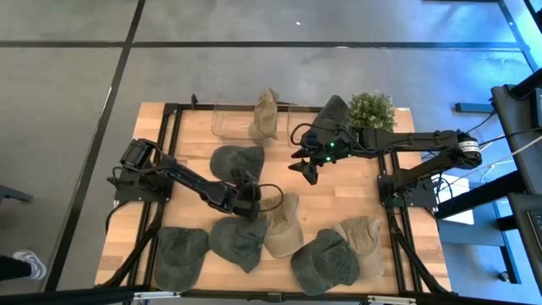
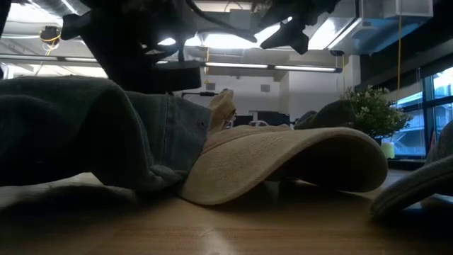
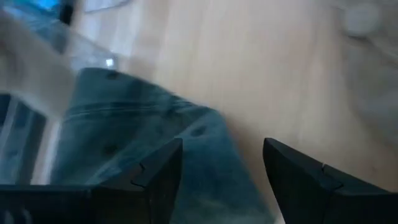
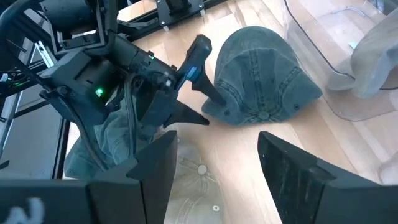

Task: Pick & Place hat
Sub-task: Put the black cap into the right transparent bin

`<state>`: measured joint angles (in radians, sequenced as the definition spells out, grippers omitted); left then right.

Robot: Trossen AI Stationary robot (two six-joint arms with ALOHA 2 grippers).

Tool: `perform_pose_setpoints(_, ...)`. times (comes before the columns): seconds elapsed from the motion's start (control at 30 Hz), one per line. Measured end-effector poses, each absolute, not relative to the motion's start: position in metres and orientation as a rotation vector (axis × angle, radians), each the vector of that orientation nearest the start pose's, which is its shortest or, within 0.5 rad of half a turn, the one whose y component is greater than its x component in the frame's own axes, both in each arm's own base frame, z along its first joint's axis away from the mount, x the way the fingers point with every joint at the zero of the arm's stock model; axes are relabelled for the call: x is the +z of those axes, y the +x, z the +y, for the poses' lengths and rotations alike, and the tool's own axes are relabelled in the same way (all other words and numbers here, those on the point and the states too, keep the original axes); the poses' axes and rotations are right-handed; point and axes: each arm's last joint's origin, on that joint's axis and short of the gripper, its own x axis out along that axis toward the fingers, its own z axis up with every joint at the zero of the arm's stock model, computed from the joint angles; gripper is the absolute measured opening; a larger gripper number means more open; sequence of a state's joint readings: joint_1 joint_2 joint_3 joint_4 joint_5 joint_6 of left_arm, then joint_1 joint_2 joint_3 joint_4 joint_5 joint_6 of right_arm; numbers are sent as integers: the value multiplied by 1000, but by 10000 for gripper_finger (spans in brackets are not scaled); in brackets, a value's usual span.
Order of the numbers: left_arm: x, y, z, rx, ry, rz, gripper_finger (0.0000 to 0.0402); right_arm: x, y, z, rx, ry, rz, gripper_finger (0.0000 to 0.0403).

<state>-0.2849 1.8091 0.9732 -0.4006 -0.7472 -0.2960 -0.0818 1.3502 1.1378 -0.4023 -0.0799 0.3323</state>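
Along the near edge of the wooden table (image 1: 195,127), five caps are lying in a row: dark green cap (image 1: 180,254) toward the near-left corner, another green one (image 1: 237,240), a tan cap (image 1: 284,224) at mid-edge, a green one (image 1: 324,261), then a beige one (image 1: 364,241) partly under it. Low view is filling up w/ the tan cap's brim and dark fabric, so most of the table is hidden there.

Left gripper (image 1: 254,196) is down at table level in mid-table, fingers spread, nothing between them. It's sitting just beside the grey-green denim cap (image 1: 236,161), at the cap's near edge. Left wrist view is blurry; denim, bare wood, a tan cap and part of a clear bin are showing past the fingers.

Right gripper (image 1: 305,169) is hanging above the table right of centre, fingers apart, empty.

At the far edge, a clear plastic bin (image 1: 227,121) is holding a khaki hat (image 1: 266,113) standing up. A 2nd bin is mostly hidden by the right arm. Dark cap (image 1: 332,110) and potted plant (image 1: 371,110) are sitting toward the far-right corner.
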Motion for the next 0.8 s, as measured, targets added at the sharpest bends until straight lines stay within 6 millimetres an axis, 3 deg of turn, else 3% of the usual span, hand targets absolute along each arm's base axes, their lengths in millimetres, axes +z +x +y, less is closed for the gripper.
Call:
perform_pose_setpoints(0.23, 135, 311, -65, 631, 369, 995, 153, 312, 293, -22, -104, 371, 607, 225)
perform_pose_setpoints(0.5, 133, 308, -66, 554, 394, 1073, 20, 312, 293, -22, -109, 388, 607, 225)
perform_pose_setpoints(0.67, 139, 306, -67, 507, 351, 1079, 4, 312, 293, -22, -128, 448, 604, 225)
perform_pose_setpoints(0.8, 168, 305, -65, 559, 366, 1014, 4, 312, 293, -22, -132, 462, 604, 225)
